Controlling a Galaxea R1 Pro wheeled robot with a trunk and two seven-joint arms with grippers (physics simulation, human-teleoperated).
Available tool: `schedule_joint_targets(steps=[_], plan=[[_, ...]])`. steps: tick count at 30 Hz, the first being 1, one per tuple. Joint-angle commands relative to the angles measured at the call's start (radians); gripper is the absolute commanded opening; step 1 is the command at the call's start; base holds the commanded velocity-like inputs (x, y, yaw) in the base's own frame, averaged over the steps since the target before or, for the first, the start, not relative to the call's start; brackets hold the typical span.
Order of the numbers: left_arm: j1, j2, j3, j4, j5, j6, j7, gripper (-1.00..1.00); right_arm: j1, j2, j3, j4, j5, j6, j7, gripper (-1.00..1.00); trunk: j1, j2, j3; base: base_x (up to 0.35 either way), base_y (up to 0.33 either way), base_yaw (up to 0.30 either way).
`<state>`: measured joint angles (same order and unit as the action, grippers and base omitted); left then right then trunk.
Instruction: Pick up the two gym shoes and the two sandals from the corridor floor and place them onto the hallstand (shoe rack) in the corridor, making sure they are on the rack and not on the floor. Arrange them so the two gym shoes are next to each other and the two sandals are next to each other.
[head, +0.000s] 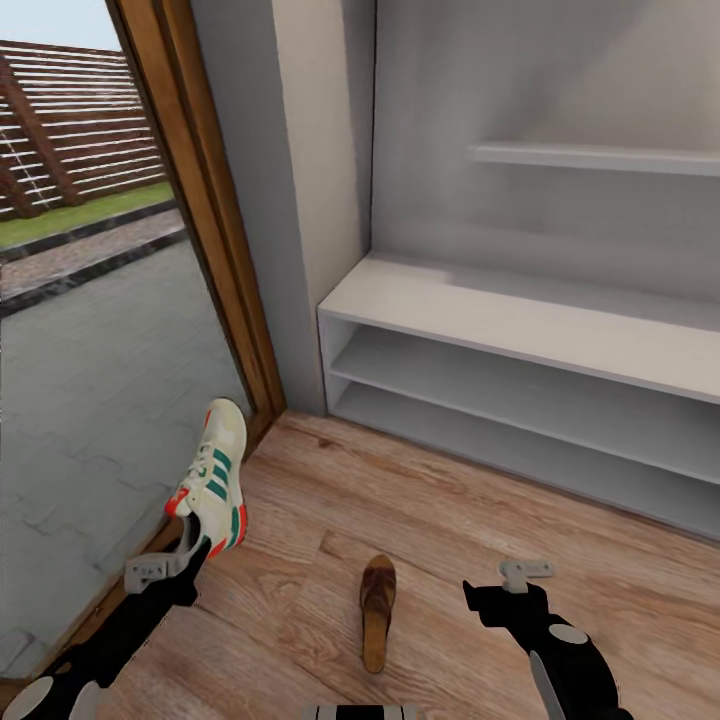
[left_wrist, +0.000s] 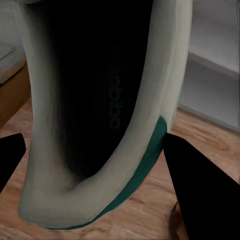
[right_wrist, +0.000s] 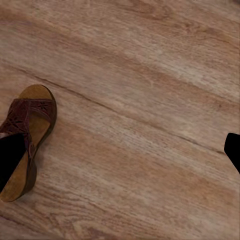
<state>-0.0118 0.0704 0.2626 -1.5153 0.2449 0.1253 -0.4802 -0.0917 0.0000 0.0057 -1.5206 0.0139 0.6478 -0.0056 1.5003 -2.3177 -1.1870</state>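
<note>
One sneaker (head: 213, 480) is up off the floor (head: 450, 540), held at its heel end by the left claw (head: 185, 560), toe pointing up toward the door frame (head: 215, 230). In the left wrist view the sneaker (left_wrist: 100, 115) sits between the two black fingers (left_wrist: 200, 185), opening facing the camera, so the left claw is clenched on it. One sandal (head: 377, 610) lies flat on the floor, between the two arms, nearer the robot than the rack (head: 520, 330) and well apart from it. The right claw (head: 500, 590) hovers over bare floor just right of the sandal, not touching it. In the right wrist view the sandal (right_wrist: 25, 140) lies beside one fingertip (right_wrist: 10, 160), the other fingertip far across at the frame edge: right claw spread wide, holding nothing. Rack top and both its shelves are bare white. A thin wall shelf (head: 590, 157) hangs above the rack.
</note>
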Motion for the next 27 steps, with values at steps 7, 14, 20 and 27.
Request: schedule_joint_targets(steps=[7,14,20,27], plan=[[0.0,0.027,0.005,0.001,0.01,0.011,-0.082,-1.0,0.0,0.0,0.001,-0.002,0.001,0.006,-0.001,1.0,0.0,0.0,-0.001,0.025,0.078,0.0],[0.0,0.055,0.003,0.001,0.011,0.011,-0.109,-1.0,0.0,0.0,0.001,-0.002,0.001,0.006,-0.001,1.0,0.0,0.0,-0.001,0.001,0.004,-0.072],[0.0,0.057,0.003,0.001,0.011,0.011,-0.11,-1.0,0.0,0.0,0.001,-0.002,0.003,0.006,-0.001,1.0,0.0,0.0,-0.001,0.065,0.075,-0.2],[0.0,0.056,0.003,0.001,0.011,0.011,-0.11,-1.0,0.0,0.0,0.0,-0.001,0.003,0.006,-0.001,1.0,0.0,0.0,-0.001,0.192,0.242,-0.028]])
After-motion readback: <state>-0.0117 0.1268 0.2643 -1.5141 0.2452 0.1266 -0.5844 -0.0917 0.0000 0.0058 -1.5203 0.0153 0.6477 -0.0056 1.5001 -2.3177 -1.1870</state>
